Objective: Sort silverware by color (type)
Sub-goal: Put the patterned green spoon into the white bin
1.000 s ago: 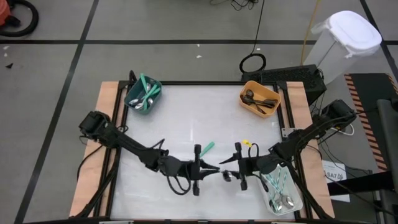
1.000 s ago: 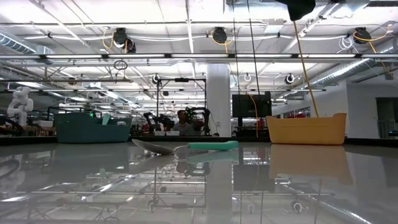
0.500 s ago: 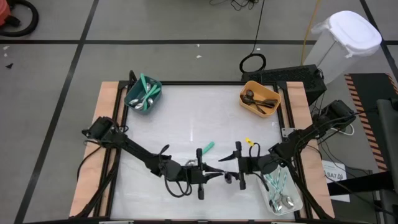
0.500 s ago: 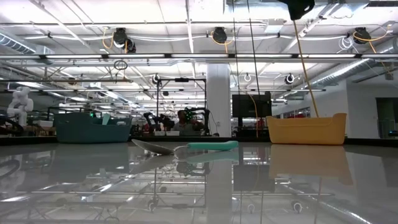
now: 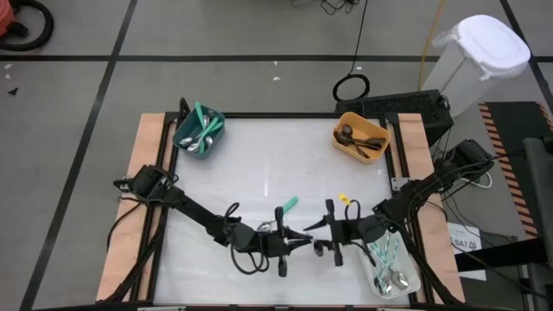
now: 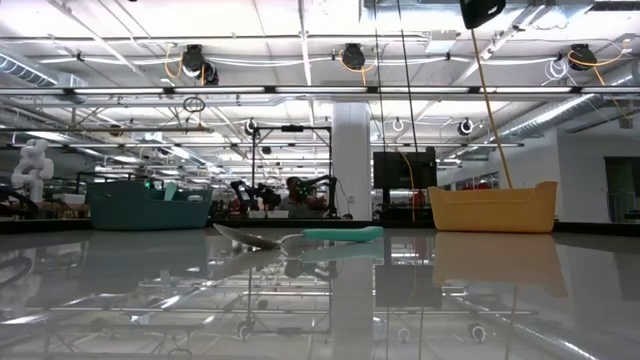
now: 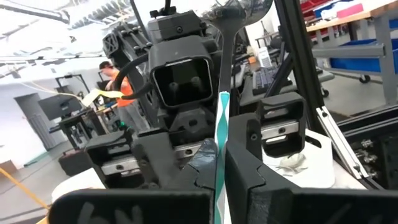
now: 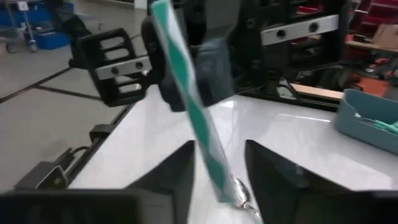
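A utensil with a teal-and-white twisted handle (image 7: 221,124) and a silver end (image 8: 241,198) hangs above the near middle of the table. My left gripper (image 5: 298,241) is shut on it. My right gripper (image 5: 314,238) faces the left one, and its fingers (image 8: 180,168) stand apart on either side of the handle, a gap showing on both sides. A teal-handled spoon (image 5: 288,204) lies flat on the table just beyond them; the low view shows this spoon (image 6: 300,237) too. My left gripper pinches the twisted handle (image 7: 219,180) between its two fingers. They come level from the table's left side. The utensil is lifted clear of the table and stands roughly upright with its silver end up.
A teal bin (image 5: 183,138) with teal-handled utensils stands at the far left. An orange bin (image 5: 342,143) with dark utensils sits at the far right. A clear bin (image 5: 413,278) with spoons is at the near right corner. Bare table lies between them.
My left gripper has sunk a little and shifted toward the near edge and my right gripper, carrying the utensil with it. The spoon on the table has not moved.
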Robot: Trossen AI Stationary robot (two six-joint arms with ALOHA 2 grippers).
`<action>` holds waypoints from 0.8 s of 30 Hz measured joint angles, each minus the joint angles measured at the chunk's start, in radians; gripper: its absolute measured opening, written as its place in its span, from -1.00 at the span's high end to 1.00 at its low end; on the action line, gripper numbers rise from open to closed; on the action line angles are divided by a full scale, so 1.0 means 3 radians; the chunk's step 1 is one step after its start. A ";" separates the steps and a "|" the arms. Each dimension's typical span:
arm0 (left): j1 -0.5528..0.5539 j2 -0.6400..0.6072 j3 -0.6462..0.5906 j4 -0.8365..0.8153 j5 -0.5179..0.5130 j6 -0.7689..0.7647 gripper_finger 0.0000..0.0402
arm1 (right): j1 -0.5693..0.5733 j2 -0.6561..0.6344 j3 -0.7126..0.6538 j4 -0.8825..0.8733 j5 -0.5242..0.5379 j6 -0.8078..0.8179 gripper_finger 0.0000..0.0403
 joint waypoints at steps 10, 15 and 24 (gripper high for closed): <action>0.0010 -0.0014 0.0000 -0.0156 -0.0111 -0.0274 0.74 | 0.0011 -0.0052 0.0001 -0.0190 -0.0154 -0.0064 0.85; -0.0011 -0.0075 0.0000 -0.0342 -0.0238 -0.0321 0.39 | 0.0037 -0.0238 0.0032 -0.0574 -0.0146 0.0073 0.83; -0.0087 -0.0085 0.0000 -0.0475 -0.0700 -0.0163 0.13 | 0.0148 -0.0805 0.0032 -0.1715 -0.0159 0.0090 0.83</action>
